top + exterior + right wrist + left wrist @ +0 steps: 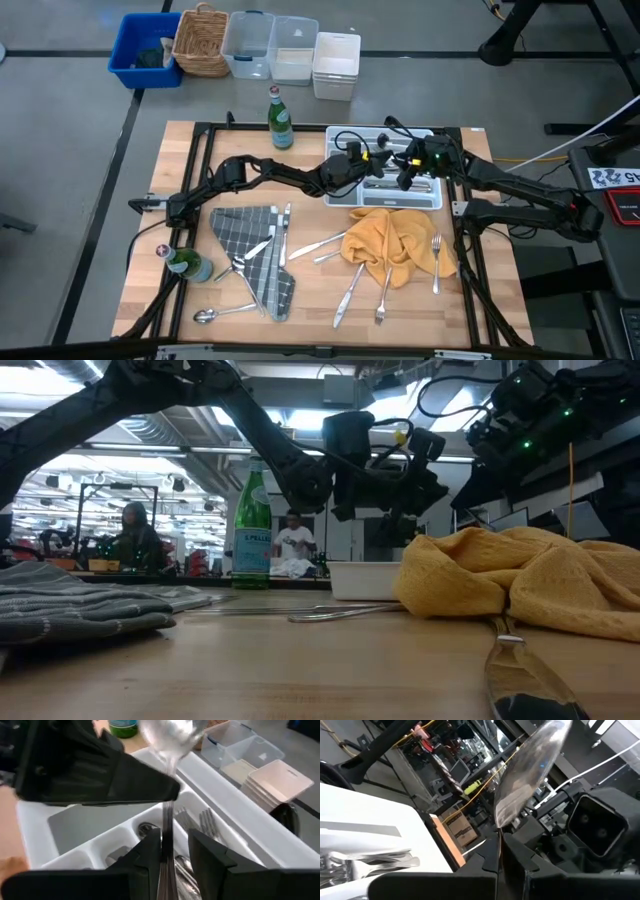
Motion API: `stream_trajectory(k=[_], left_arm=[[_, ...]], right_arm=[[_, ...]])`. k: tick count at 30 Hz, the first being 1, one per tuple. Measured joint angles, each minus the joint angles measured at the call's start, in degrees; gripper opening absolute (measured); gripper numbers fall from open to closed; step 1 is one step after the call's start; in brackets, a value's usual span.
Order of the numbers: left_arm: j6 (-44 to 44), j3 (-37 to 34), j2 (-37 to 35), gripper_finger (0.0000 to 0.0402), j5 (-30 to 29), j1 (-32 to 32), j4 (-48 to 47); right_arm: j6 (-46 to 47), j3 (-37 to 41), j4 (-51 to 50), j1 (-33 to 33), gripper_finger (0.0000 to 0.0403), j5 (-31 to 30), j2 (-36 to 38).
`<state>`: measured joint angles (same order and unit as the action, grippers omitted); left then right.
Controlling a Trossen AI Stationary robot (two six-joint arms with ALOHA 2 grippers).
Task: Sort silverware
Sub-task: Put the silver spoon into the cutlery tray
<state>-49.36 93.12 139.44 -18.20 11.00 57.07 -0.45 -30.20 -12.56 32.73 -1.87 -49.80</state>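
Both dark arms are bunched up over the white compartmented plastic tray (432,201) at the back of the wooden table. The left gripper (501,851) has its fingers clenched on the handle of a shiny silver spoon (529,766), bowl sticking out past the fingertips. The right gripper (174,851) has its partly open fingers around the thin handle of the same spoon (167,740), right above the tray compartments where a few forks and spoons (197,822) already lie.

The rest of the silverware is still loose on the table: a fork (436,262) just beside the crumpled mustard-yellow cloth (388,238), more pieces (350,290) poking out from under it, others (245,262) on the grey checked towel (255,252), and a spoon (205,316) near the front edge. A green glass bottle (279,119) stands upright to the left of the tray.
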Motion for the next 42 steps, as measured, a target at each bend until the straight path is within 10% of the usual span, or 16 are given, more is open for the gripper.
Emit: stream_trajectory(k=[19,42], left_arm=[[-0.92,0.00,0.00,0.0001,2.73,-0.39,-1.73],[-7.54,0.00,-0.33,0.0060,44.89,7.37,-6.57]], right_arm=[[-1.62,-0.01,-2.75,-0.10,0.0032,0.78,-0.02],[-11.56,-0.02,-11.43,4.32,0.0009,-4.40,-0.02]])
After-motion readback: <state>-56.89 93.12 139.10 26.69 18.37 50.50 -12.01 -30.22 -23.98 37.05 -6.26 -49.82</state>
